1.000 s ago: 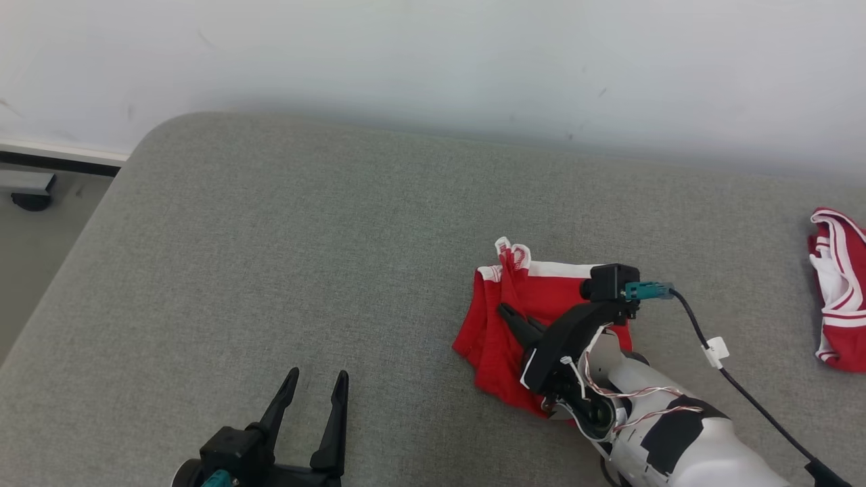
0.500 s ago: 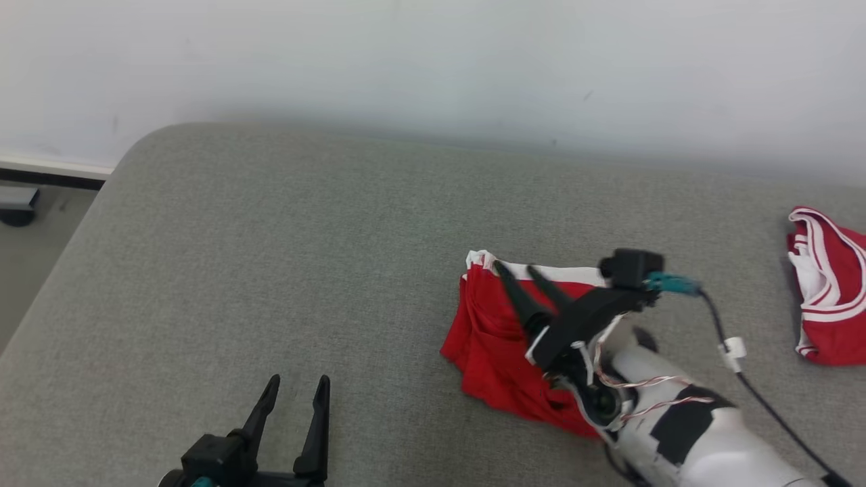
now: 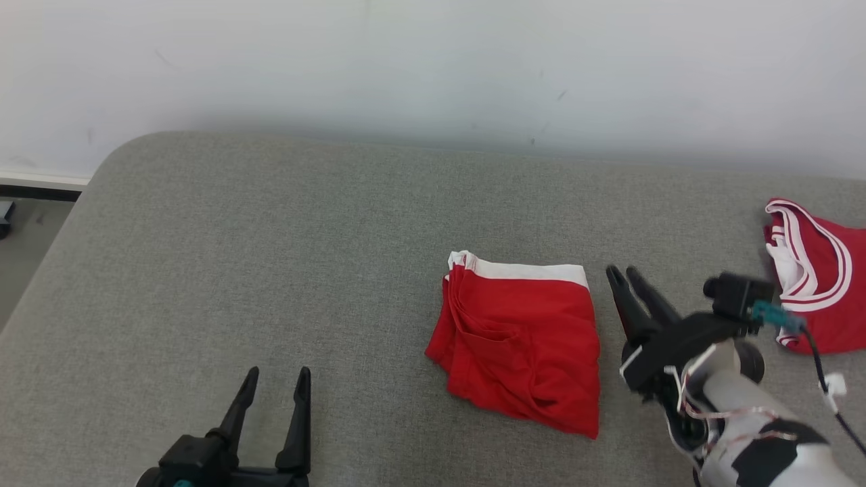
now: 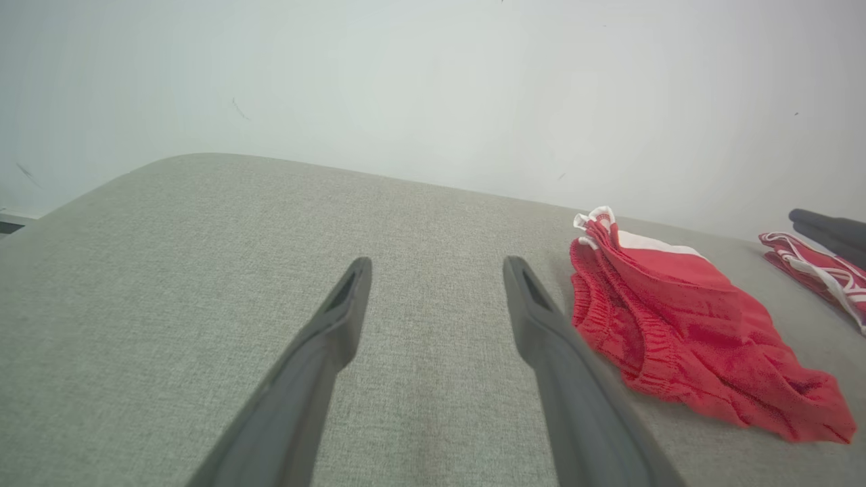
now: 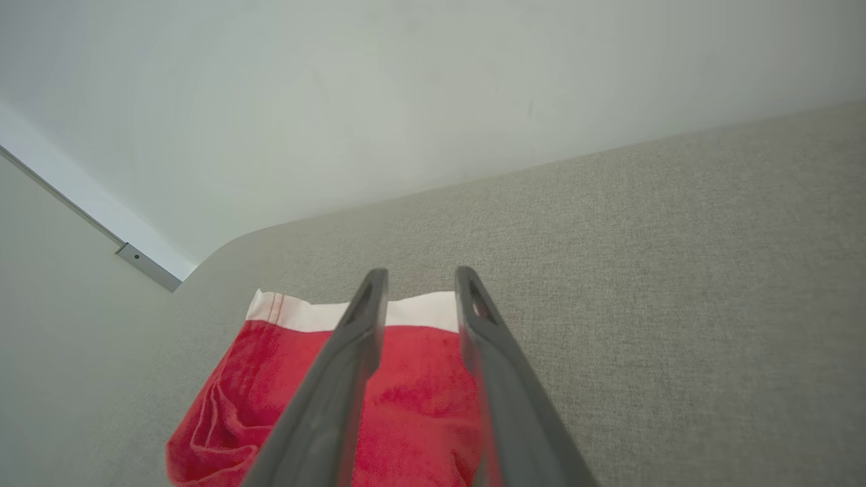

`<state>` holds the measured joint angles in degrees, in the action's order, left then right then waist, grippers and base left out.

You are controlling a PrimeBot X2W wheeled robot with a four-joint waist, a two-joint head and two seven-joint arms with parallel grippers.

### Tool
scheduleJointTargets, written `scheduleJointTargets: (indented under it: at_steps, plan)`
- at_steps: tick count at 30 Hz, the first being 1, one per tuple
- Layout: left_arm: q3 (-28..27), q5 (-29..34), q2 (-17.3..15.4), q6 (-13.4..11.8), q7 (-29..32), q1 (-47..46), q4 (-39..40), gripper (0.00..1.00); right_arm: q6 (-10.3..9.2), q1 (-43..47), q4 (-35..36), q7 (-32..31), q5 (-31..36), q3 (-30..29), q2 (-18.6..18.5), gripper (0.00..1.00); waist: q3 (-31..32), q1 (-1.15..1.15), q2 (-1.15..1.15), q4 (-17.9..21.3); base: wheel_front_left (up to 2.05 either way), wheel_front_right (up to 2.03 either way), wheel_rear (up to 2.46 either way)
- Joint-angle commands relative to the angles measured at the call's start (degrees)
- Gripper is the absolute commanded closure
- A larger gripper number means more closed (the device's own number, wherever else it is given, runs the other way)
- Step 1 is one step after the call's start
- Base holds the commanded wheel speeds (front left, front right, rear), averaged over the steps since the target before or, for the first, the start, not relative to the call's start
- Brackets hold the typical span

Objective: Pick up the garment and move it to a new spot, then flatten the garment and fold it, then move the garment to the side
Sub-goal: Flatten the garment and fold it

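Wall: pale, a few small marks, fills top of head view.
Desk: grey fabric-covered top w/ rounded corner at upper left of head view. Runs to the right edge, back edge against the wall.
Floor: thin strip at far left edge, w/ white-and-dark skirting above it.
Garment: red shorts w/ white band, folded to a rough rectangle. Lies flat on desk, a bit right of ctr in head view. White band runs along its upper edge; layered folds bunch on its left side. Both my pincers are apart from it.
Other garment: red w/ white stripes, crumpled, at right edge of head view, well apart from the shorts.
Right forearm: pale shell w/ black patches and thin wires, lower right corner.
Right pincer: released, fingers a little apart, nothing btwn them. Sits just right of the garment's upper right corner, tips pointing up-left in frame. Can't tell if tips touch the desk. In right wrist view the white band shows behind the tips.
Left pincer: released wide, empty. Bottom of head view, left of ctr, over bare desk, well apart from garment. In left wrist view the shorts lie right of my fingers.
Wrist cam: black box w/ teal plug, btwn right pincer and other garment.
Cable: black, w/ white clip, lower right.
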<state>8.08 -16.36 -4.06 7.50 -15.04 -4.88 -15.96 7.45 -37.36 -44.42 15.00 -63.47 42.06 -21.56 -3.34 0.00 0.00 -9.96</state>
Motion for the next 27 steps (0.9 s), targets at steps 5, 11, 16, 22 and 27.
scheduleJointTargets:
  at_steps: [5, 11, 16, 22, 27]
  plan:
    - [-2.5, 2.0, 0.5, -0.1, -0.1, 1.3, 2.2, 0.0, 0.07, 6.5, 1.2, 0.2, 4.8, -4.7, 1.9, 1.0, -0.7, 0.0, 0.0, -0.1, 0.0, 0.0, 0.0]
    - [-2.9, 2.4, 0.8, -0.1, -0.1, 1.1, 2.8, 0.0, 0.07, 8.8, 1.9, 0.2, 10.5, -6.7, 4.6, 1.0, -1.7, 0.0, 0.0, -1.1, 0.0, 0.0, 0.0]
    - [-2.6, 2.5, 1.0, -0.1, -0.1, 0.6, 2.8, 0.0, 0.07, 9.3, 0.8, 0.2, 12.8, -7.6, 6.1, 1.0, -2.3, 0.0, 0.0, -2.1, 0.0, 0.0, 0.0]
    - [-2.3, 2.4, 1.1, -0.1, -0.1, 0.2, 2.5, 0.0, 0.07, 8.6, -2.5, 0.2, 16.6, -7.0, 8.1, 1.0, -2.9, 0.0, 0.0, -3.5, 0.0, 0.0, 0.0]
    - [-2.1, 2.1, 1.2, -0.1, -0.1, -0.3, 2.3, 0.0, 0.07, 8.7, -3.9, 0.2, 18.0, -6.4, 9.8, 1.0, -3.2, 0.0, 0.0, -4.3, 0.0, 0.0, 0.0]
